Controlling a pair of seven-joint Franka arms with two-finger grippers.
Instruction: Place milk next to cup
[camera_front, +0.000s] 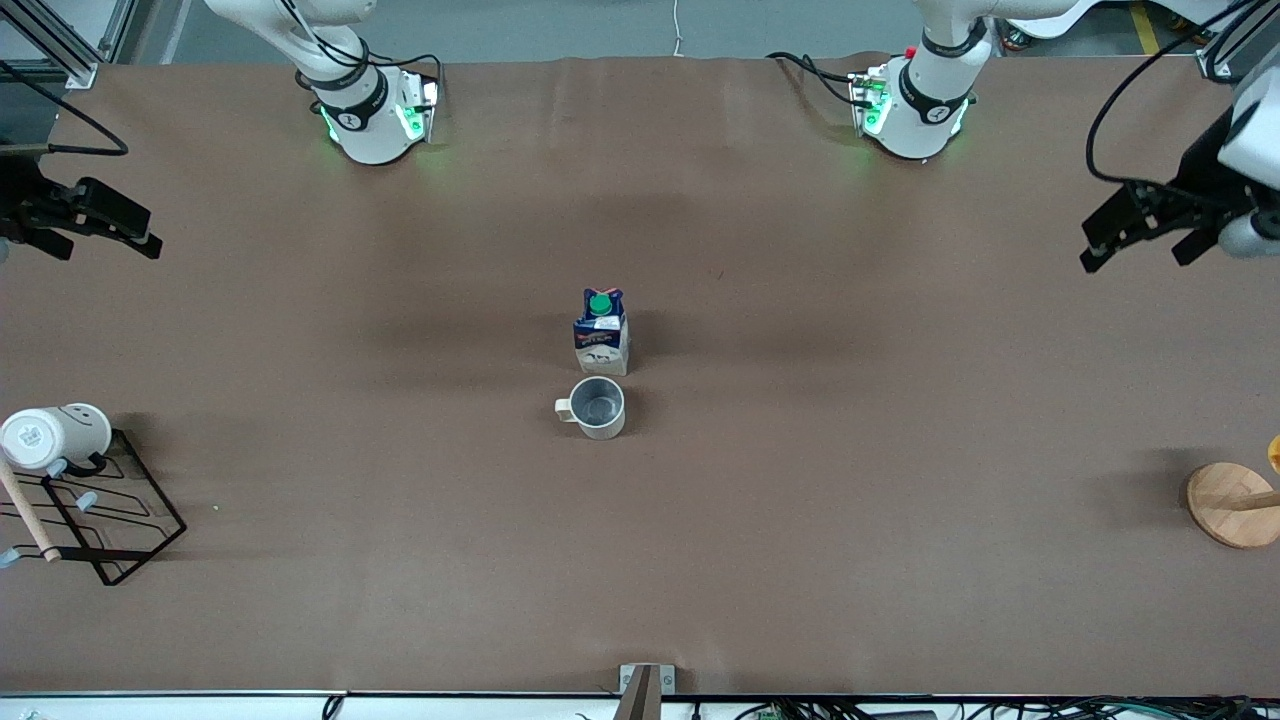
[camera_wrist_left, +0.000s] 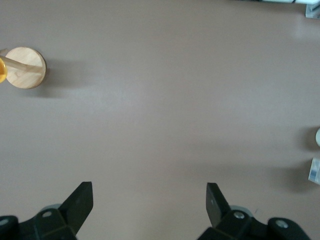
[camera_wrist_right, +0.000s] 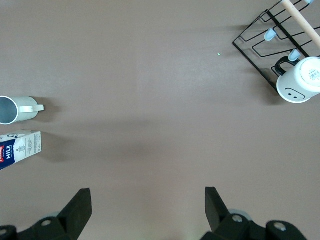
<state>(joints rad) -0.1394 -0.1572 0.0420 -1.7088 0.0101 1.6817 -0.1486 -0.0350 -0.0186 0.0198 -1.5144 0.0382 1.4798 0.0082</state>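
Observation:
The milk (camera_front: 602, 335), a white and dark blue carton with a green cap, stands upright mid-table. The cup (camera_front: 597, 407), a beige-grey mug, stands just nearer to the front camera than the milk, with a small gap between them. Both show in the right wrist view, milk (camera_wrist_right: 20, 148) and cup (camera_wrist_right: 12, 110), and at the edge of the left wrist view, milk (camera_wrist_left: 315, 171) and cup (camera_wrist_left: 318, 136). My left gripper (camera_front: 1135, 260) (camera_wrist_left: 149, 190) is open and empty over the left arm's end of the table. My right gripper (camera_front: 108, 250) (camera_wrist_right: 148, 192) is open and empty over the right arm's end.
A white smiley mug (camera_front: 55, 435) hangs on a black wire rack (camera_front: 120, 530) at the right arm's end, near the front camera. A round wooden stand (camera_front: 1230, 505) sits at the left arm's end. Brown table (camera_front: 850, 450) surrounds the milk and cup.

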